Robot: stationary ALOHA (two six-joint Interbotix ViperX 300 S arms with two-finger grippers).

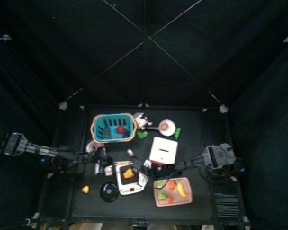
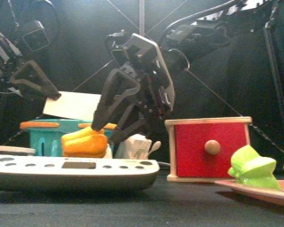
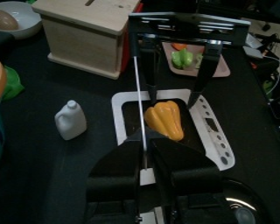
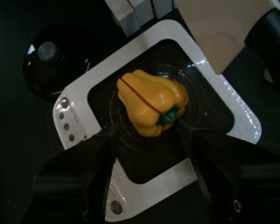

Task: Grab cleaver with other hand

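From the left wrist we see the left gripper (image 3: pixel 166 52) clamping the cleaver (image 3: pixel 140 92) edge-on; the right gripper (image 4: pixel 154 144) gapes wide above a yellow pepper (image 4: pixel 152 101).

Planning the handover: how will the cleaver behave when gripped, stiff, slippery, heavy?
Cleaver likely stiff: the broad pale blade hangs flat, unsagged. Probably light: it looks very thin edge-on. Smooth faces may slip.

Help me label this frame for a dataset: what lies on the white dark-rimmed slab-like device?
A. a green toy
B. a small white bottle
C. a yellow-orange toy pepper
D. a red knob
C: the right wrist view shows a yellow-orange pepper with a green stem resting in the middle of the white device, framed by the open right pincer.
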